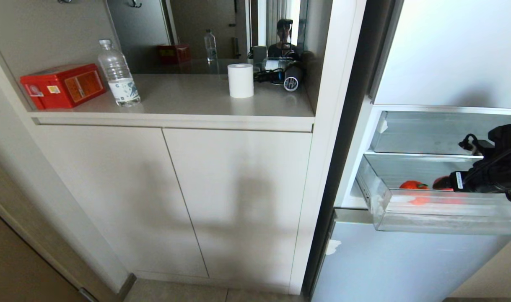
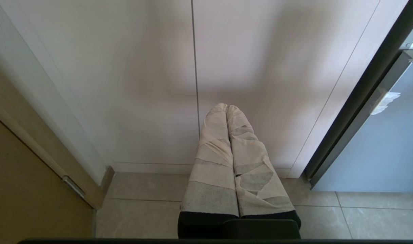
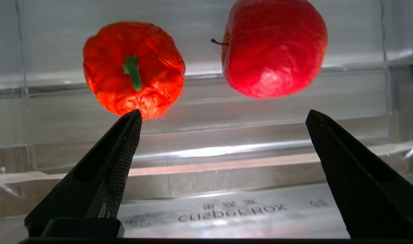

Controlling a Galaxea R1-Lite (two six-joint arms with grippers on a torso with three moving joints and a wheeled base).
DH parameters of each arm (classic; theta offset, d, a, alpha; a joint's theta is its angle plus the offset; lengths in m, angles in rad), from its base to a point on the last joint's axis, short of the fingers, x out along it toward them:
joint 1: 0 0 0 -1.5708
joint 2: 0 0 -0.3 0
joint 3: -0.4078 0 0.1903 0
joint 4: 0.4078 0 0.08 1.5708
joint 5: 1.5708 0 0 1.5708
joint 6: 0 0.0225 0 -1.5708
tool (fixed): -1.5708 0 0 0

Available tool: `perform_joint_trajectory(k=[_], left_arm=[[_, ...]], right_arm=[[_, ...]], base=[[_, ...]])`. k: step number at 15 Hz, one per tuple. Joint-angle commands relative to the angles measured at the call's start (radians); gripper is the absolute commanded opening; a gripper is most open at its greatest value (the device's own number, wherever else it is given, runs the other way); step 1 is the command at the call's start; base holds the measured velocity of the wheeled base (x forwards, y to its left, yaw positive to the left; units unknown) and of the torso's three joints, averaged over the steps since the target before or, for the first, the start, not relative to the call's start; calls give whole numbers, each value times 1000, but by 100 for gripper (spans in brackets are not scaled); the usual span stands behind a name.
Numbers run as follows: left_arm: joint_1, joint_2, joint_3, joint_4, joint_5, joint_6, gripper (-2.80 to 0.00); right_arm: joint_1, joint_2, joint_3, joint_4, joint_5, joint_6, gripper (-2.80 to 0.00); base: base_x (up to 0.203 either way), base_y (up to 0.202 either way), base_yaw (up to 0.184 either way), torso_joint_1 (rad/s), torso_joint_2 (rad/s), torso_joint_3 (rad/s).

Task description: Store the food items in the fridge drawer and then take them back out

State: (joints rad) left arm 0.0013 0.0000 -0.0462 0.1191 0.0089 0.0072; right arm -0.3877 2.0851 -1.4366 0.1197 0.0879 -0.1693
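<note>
A pale beige cabinet with two flat handleless doors [image 1: 175, 197] is seen under a matte beige surface [image 1: 188, 100] set in a recessed niche. A red rectangular box with an orange label [image 1: 62, 86], a clear plastic water bottle [image 1: 118, 73], a white paper roll [image 1: 240, 80] and a small black hair dryer with a black cord [image 1: 291, 79] are placed on it. A mirror panel [image 1: 205, 29] is fitted behind them, in which a person is reflected. Soft shadows are cast on the doors. The floor is laid with light grey tiles [image 2: 148, 203], and a tan wooden panel [image 2: 26, 189] is seen beside the cabinet.
</note>
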Motion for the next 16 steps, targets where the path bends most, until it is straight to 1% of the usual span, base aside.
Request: perform_joint_trajectory(k=[1, 6, 8, 10, 14, 16], left_arm=[[0, 2, 0, 1, 0, 0, -280], [0, 2, 0, 1, 0, 0, -280], [0, 2, 0, 1, 0, 0, -280], [0, 2, 0, 1, 0, 0, -280], [0, 2, 0, 1, 0, 0, -280], [0, 2, 0, 1, 0, 0, -280]], right_arm=[[-8, -49, 26, 12, 3, -10, 0], [-34, -130, 74, 89, 3, -23, 0], [-56, -164, 104, 122, 3, -41, 0], [-76, -186, 131, 130, 3, -55, 0], [-76, -165, 137, 130, 4, -55, 0], [-77, -182, 163, 142, 5, -55, 0]], base=[[0, 0, 0, 0, 0, 0], [0, 0, 0, 0, 0, 0], [0, 0, 0, 0, 0, 0], [0, 0, 0, 0, 0, 0], [0, 0, 0, 0, 0, 0], [0, 0, 0, 0, 0, 0]])
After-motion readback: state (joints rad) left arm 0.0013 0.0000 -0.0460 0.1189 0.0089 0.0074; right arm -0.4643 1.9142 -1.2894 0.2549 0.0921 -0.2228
